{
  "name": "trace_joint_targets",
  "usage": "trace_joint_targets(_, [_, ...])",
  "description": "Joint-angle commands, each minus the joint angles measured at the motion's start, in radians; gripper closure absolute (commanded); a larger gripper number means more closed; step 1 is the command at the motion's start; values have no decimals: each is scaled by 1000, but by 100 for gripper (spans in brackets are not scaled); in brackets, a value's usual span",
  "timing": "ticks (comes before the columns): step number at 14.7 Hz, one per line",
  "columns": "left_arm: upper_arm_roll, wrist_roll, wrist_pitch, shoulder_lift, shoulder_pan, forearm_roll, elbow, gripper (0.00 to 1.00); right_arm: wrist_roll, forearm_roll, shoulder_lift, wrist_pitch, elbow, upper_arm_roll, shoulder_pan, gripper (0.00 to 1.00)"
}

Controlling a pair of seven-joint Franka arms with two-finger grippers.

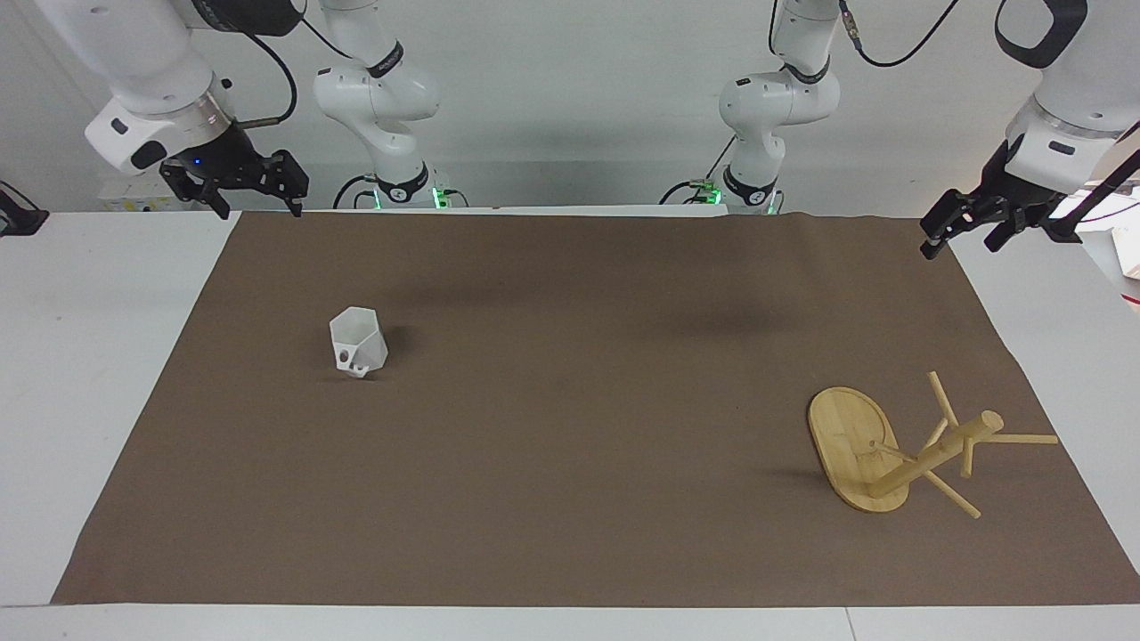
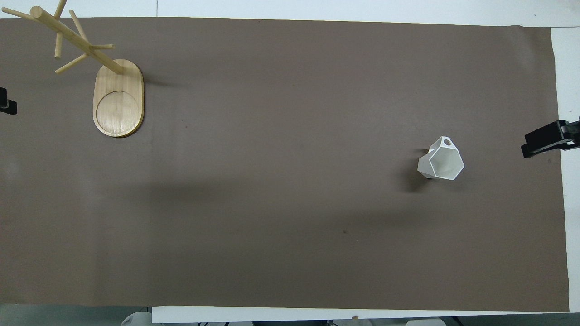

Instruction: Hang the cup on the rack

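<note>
The small white faceted cup (image 1: 359, 343) stands upright on the brown mat toward the right arm's end of the table, its looped handle on the side away from the robots; it also shows in the overhead view (image 2: 442, 162). The bamboo rack (image 1: 935, 452) stands on its oval base (image 1: 846, 436) toward the left arm's end, farther from the robots than the cup, and its pole and pegs carry nothing (image 2: 74, 38). My right gripper (image 1: 258, 209) hangs open and empty over the mat's corner. My left gripper (image 1: 960, 245) hangs open and empty over the other corner.
The brown mat (image 1: 570, 463) covers most of the white table (image 1: 98, 374). Nothing else lies on it. In the overhead view only the grippers' tips show at the edges, the right one (image 2: 546, 139) and the left one (image 2: 7, 103).
</note>
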Motion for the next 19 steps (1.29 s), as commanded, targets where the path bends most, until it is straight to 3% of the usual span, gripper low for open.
trace_joint_targets(1, [-16, 1, -7, -20, 20, -9, -23, 0, 5, 16, 11, 0, 16, 4, -7, 0])
trace_joint_targets(8, [-16, 1, -6, -20, 20, -9, -23, 0, -79, 28, -27, 3, -42, 7, -2, 0])
trace_joint_targets(12, [-16, 1, -4, -20, 20, -9, -23, 0, -605, 37, -29, 142, -108, 2, -78, 0])
trace_joint_targets(14, [-16, 6, 17, -16, 22, -9, -20, 0, -785, 117, -4, 152, -116, 1, -143, 0])
trace_joint_targets(16, [-16, 0, 5, -19, 20, -9, -23, 0, -993, 206, 48, 184, -116, 1, -215, 0])
trace_joint_targets(19, [-16, -3, 8, -19, 8, -9, -23, 0, -1463, 445, 184, 259, -153, 1, -370, 0])
